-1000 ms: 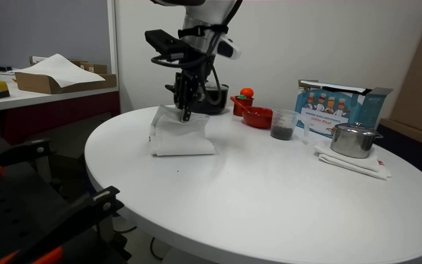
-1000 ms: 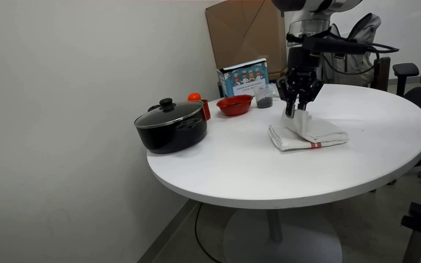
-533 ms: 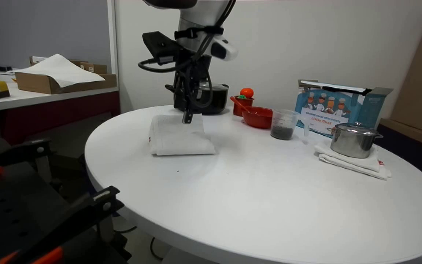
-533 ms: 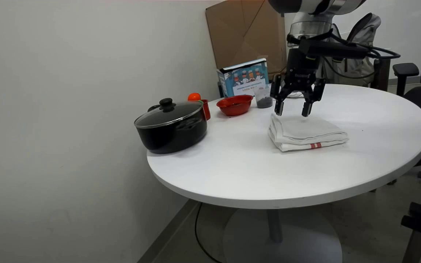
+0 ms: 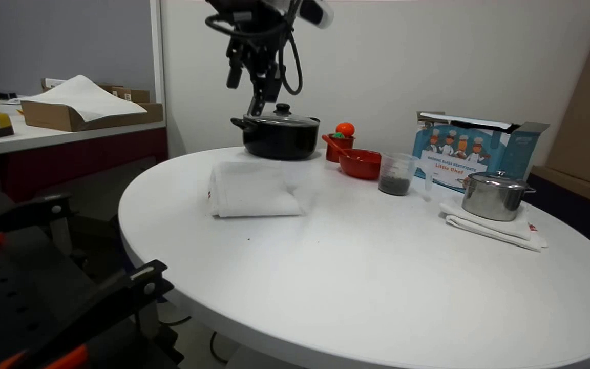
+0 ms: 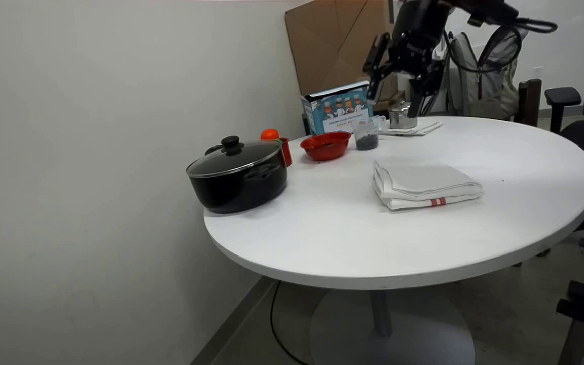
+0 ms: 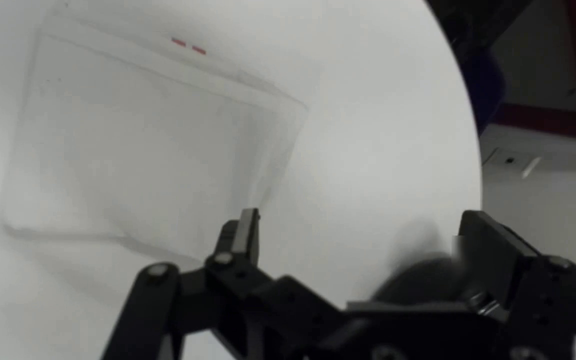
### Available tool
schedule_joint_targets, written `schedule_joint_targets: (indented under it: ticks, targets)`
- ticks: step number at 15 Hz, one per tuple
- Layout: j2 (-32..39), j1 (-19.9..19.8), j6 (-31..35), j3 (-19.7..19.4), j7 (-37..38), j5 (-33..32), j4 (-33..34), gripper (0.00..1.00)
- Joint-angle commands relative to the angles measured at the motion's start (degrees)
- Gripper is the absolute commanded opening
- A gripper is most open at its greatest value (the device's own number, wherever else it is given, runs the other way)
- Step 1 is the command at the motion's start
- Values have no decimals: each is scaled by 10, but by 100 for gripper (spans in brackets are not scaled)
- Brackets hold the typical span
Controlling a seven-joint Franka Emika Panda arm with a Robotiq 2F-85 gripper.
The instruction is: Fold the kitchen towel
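The kitchen towel (image 5: 254, 189) lies on the round table as a flat, layered packet with roughly square outlines. Its stacked edges and a short red stripe face the camera in an exterior view (image 6: 426, 180). High over the table, clear of the towel, my gripper (image 6: 393, 103) stands wide open with nothing held. In the wrist view the towel (image 7: 143, 150) fills the upper left, and the spread fingers of the gripper (image 7: 360, 215) have only table surface and part of a dark round shape between them.
A black lidded pot (image 5: 280, 136) stands near the wall, below and behind the gripper. Beyond it are a red bowl (image 5: 360, 165), a measuring cup (image 5: 395, 177), a blue box (image 5: 459, 148) and a steel pot (image 5: 494, 197) on another folded cloth (image 5: 484, 230).
The gripper was closed on a raised towel flap; it has opened, the flap has dropped flat onto the stack, and the arm has risen well above the table and tilted.
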Motion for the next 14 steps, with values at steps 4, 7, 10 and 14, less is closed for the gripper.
schedule_joint_targets:
  ticks: [4, 7, 10, 14]
  targets:
    - [-148, 30, -208, -94, -28, -200, -67, 100]
    - [-206, 28, -185, -113, -12, -319, -85, 100]
    - [-269, 29, -157, -135, -7, -369, -102, 100]
    - [-254, 43, -169, -153, -11, -366, -86, 100]
